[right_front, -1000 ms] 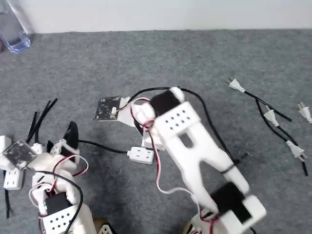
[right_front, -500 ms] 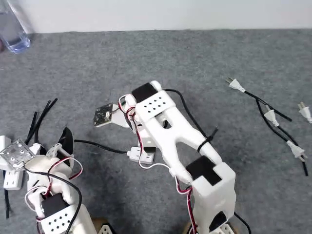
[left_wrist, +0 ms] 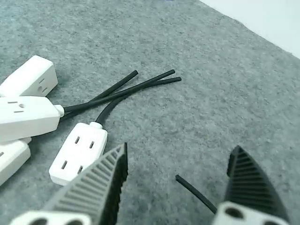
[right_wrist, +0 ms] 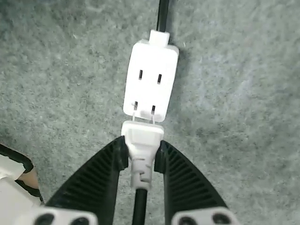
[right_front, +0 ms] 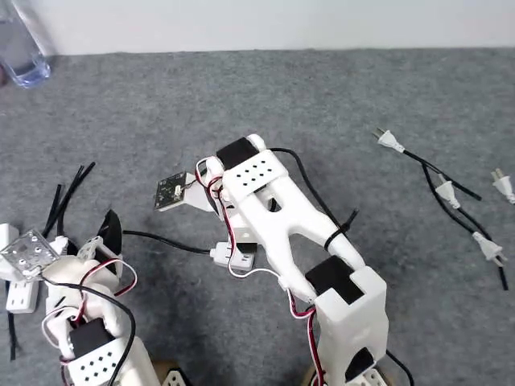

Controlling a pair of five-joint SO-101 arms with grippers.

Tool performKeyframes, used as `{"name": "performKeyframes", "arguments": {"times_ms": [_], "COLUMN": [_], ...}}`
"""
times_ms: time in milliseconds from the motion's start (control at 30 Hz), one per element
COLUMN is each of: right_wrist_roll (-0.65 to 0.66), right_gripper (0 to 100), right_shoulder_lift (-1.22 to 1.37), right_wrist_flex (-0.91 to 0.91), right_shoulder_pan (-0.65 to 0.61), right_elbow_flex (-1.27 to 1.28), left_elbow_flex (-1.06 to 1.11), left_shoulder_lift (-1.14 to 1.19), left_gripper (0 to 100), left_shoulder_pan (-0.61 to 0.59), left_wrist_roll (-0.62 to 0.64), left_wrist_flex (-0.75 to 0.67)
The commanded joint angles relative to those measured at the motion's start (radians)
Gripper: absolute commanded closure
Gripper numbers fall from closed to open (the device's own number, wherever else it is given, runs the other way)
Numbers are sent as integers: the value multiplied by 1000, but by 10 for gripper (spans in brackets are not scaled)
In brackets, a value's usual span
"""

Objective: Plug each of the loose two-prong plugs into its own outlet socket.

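In the right wrist view my right gripper (right_wrist: 140, 157) is shut on a white two-prong plug (right_wrist: 142, 138). Its prongs sit at the nearest pair of slots of a white outlet block (right_wrist: 151, 86); how deep they go I cannot tell. From above, this outlet block (right_front: 233, 256) lies mid-table, partly under the right arm (right_front: 265, 209). Three more loose plugs (right_front: 390, 141) (right_front: 444, 191) (right_front: 489, 248) lie on black cords at the right. My left gripper (left_wrist: 179, 149) hangs open and holds nothing, just above the felt beside another white outlet block (left_wrist: 78, 152).
More white outlet blocks (left_wrist: 28, 117) (left_wrist: 29, 77) and cut black cable ends (left_wrist: 140, 82) lie near the left gripper. A further plug (right_front: 503, 185) is at the right edge. A clear bottle (right_front: 20, 48) stands at the back left, against the white wall.
A second ago the right arm was higher; it has since come down over the middle outlet block. The left arm shifted slightly. Nothing visible moved in the last half second.
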Motion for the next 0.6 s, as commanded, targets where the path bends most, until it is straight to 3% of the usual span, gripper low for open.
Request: {"name": "performKeyframes", "arguments": {"times_ms": [0,567], "right_wrist_roll": [9,28], "right_gripper": [991,991], "right_shoulder_lift": [-7,67], "right_wrist_flex": [-16,-30], "right_shoulder_pan": [-12,-13], "right_elbow_flex": [-51,-52], "left_elbow_flex": [-5,-5], "left_shoulder_lift": [-6,-6], "left_gripper": [673,673], "left_shoulder_pan": [-6,-6], "left_wrist_roll": [-8,-8], "left_wrist_flex": [3,3]}}
